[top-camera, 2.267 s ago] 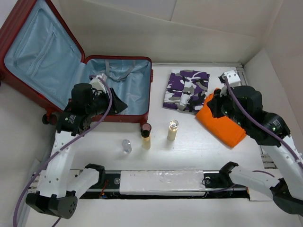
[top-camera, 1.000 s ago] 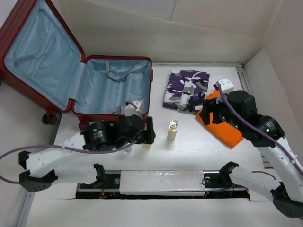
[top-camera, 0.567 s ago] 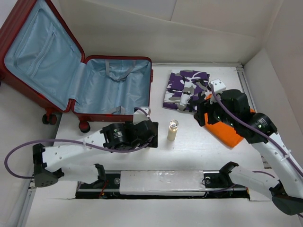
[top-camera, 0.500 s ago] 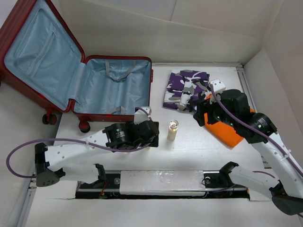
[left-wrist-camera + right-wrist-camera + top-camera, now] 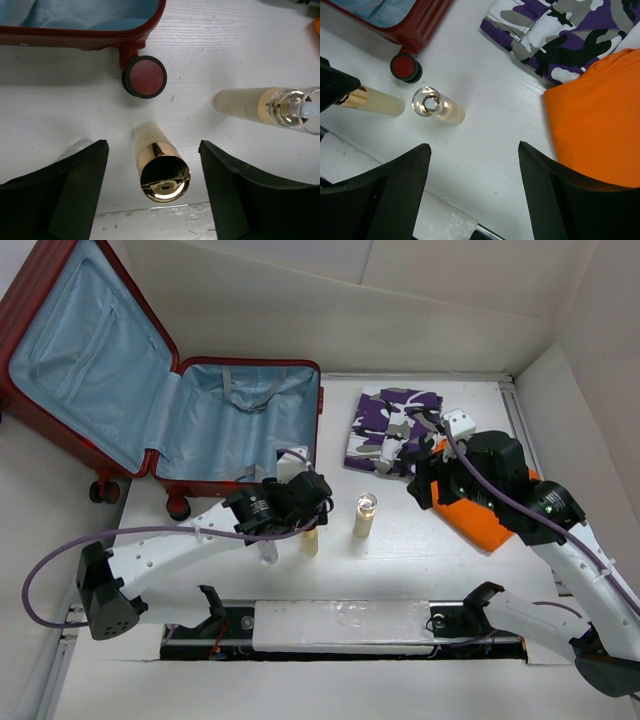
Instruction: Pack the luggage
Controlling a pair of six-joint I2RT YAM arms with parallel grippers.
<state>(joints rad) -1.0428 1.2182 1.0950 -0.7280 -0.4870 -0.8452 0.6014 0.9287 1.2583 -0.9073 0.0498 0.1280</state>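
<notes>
The luggage (image 5: 215, 435) lies open at the far left of the white surface (image 5: 400, 560). Its dark red lid leans back toward the corner and its blue-lined base is flat, with a dark wheel (image 5: 145, 76) at the near right corner. Just in front of that wheel, the left tool (image 5: 152, 145) points down over a cream bottle with a gold cap (image 5: 161, 172). Its black fingers (image 5: 80, 175) are spread apart, one on either side of the bottle, with bare surface showing between each finger and the bottle. To the right stands a second cream bottle with a clear cap (image 5: 365, 515), near the first but not touching it. Farther back lies a folded purple, grey and white camouflage garment (image 5: 395, 430), and an orange garment (image 5: 595, 115) overlaps its right edge. The right tool (image 5: 472, 150) hangs over bare surface between the clear-capped bottle and the orange garment, its fingers wide apart and holding nothing.
</notes>
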